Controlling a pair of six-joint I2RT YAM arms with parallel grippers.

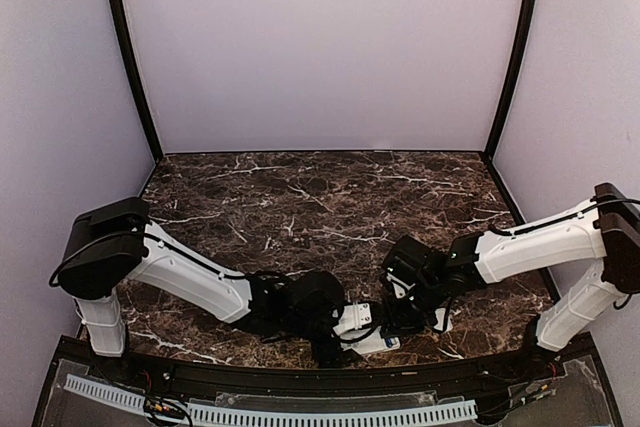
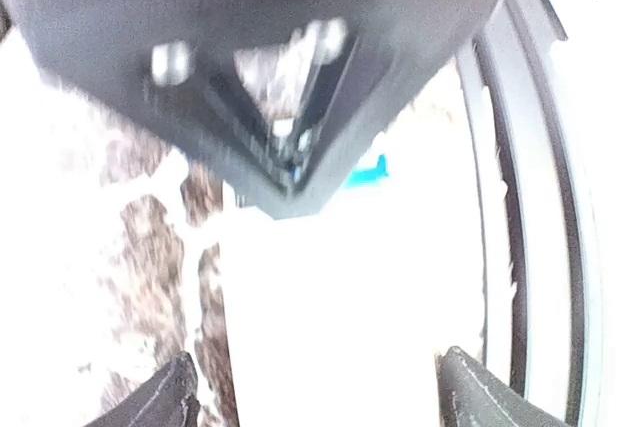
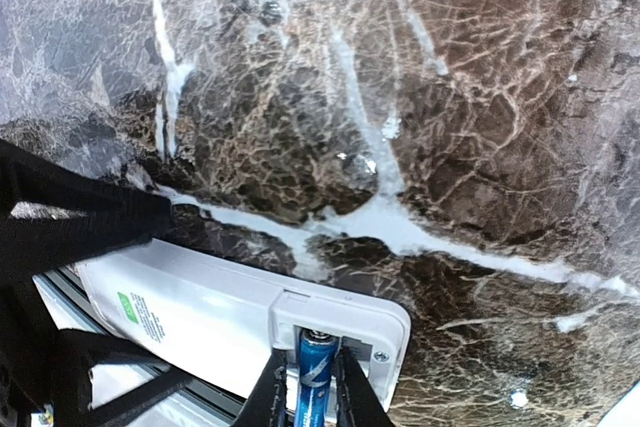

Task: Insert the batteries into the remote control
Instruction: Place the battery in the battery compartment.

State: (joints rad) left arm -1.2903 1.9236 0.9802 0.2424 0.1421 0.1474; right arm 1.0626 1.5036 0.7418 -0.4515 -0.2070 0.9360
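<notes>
Probably a robotics lab test booth: plain pale walls point(image 1: 320, 47), black corner posts point(image 1: 130, 57), marble-patterned table point(image 1: 330, 197).

A dark brown marble tabletop point(image 1: 320, 197) with white veins sits between plain lilac walls point(image 1: 320, 47) and black corner posts point(image 1: 130, 57).

Between your right pincer's point(image 3: 310, 399) fingers the battery point(image 3: 316, 372) sits in the remote control's point(image 3: 200, 312) compartment, which stretches leftward on the table point(image 3: 450, 97).

Count: 1 remote control point(image 3: 200, 312), at 6 o'clock on the desk point(image 3: 450, 97). 1 battery point(image 3: 315, 372) visible, blue. 2 arms: left arm point(image 1: 190, 277), right arm point(image 1: 530, 242). 1 desk. Further cells: can't tell, left wrist view is blurred.
</notes>
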